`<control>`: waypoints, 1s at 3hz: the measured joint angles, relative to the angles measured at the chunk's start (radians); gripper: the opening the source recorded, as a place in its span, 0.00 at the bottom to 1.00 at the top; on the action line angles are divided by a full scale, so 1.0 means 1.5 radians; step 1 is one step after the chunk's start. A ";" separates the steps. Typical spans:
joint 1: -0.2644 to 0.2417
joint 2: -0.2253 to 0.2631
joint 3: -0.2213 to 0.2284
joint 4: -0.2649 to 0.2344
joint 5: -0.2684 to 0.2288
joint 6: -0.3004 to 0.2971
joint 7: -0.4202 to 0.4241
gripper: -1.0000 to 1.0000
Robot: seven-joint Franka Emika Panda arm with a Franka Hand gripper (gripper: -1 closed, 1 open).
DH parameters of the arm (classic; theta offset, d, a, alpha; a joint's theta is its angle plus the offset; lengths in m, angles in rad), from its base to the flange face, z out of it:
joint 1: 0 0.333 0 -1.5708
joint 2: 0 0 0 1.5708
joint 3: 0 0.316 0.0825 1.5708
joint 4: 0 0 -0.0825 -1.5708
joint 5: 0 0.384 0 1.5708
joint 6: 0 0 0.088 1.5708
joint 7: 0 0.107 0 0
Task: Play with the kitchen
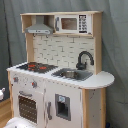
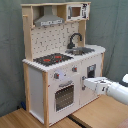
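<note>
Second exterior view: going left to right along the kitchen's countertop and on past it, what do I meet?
Hob → sink with the faucet behind it → rounded end of the counter → off the kitchen and lower down, the robot arm.

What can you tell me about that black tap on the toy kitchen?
The tap is a black, glossy, plastic-looking gooseneck: a round base, then a spout arching up and curling down over the sink. It stands upright behind the sink on the white counter, before the tiled back wall. Nothing else touches it; no water shows.
</note>
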 joint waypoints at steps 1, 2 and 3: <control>-0.003 -0.001 -0.003 0.053 0.021 -0.037 -0.007 1.00; -0.048 -0.001 -0.002 0.086 0.021 -0.027 -0.055 1.00; -0.109 -0.001 0.011 0.123 0.021 -0.002 -0.076 1.00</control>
